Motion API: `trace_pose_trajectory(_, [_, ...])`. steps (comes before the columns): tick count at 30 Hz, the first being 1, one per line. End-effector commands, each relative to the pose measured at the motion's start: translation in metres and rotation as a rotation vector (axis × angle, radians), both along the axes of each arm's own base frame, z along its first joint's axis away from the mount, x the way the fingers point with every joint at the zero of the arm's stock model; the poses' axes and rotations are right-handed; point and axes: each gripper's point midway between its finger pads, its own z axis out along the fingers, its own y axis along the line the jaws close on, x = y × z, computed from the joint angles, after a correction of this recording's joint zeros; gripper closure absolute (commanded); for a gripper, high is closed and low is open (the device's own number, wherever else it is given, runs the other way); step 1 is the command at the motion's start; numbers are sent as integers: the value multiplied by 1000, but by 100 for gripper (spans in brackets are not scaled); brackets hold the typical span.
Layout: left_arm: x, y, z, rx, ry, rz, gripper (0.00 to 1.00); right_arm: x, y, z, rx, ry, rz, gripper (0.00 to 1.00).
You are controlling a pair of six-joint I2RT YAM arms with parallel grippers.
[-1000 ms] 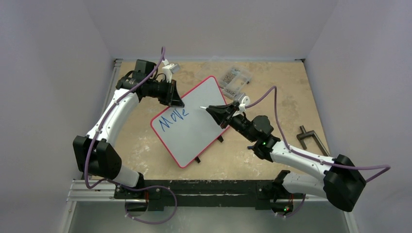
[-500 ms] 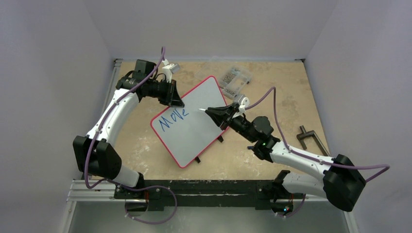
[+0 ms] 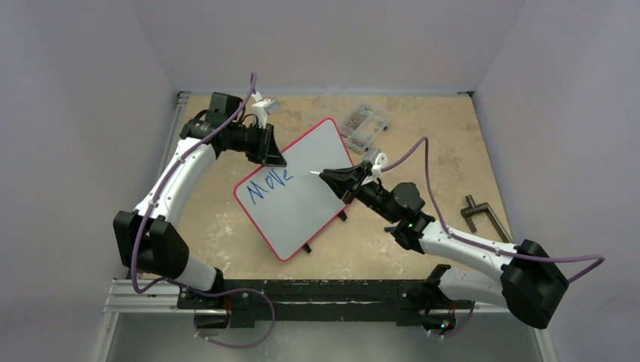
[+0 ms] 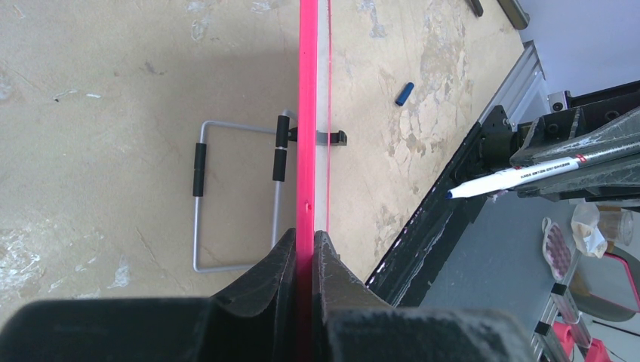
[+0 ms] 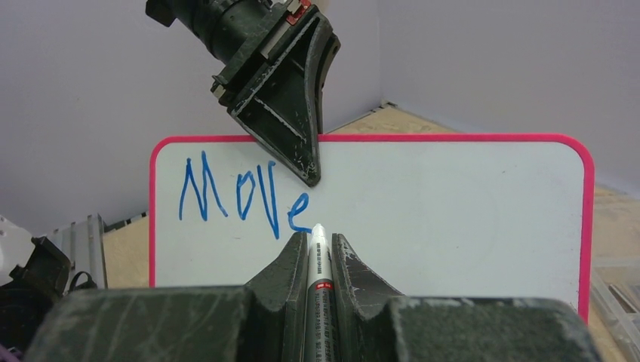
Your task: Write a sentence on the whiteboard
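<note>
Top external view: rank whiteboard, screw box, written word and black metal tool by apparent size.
whiteboard: largest
screw box and word "Move": look alike, unranked
black metal tool: smallest, similar length but thin

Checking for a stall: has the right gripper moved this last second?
Yes, slightly: the right gripper and marker shifted toward the table's near edge, against the unmoved whiteboard.
</note>
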Motion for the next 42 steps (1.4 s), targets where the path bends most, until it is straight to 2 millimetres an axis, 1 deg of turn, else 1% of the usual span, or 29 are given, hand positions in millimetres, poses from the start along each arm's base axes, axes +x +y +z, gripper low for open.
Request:
trace_pose_trajectory(1, [6,3,18,9,-110,8,100,-3,-3,22,60,-51,5,100])
trace_pose_trajectory(12, [5,3,18,12,-114,9,100,0,-6,15,65,-28,-20,100])
trace_pose_trajectory(24, [5,3,18,12,-116,9,100,6,0,26,70,-62,-22,100])
trace_pose_trajectory(30, [6,3,18,13,-114,10,100,10,3,39,80,-85,-26,100])
trace_pose_trajectory(38, [5,4,19,16,-119,11,100,15,11,43,93,-90,-17,100])
trace_pose_trajectory(42, [5,4,19,15,-119,11,100,18,14,42,89,-88,-15,100])
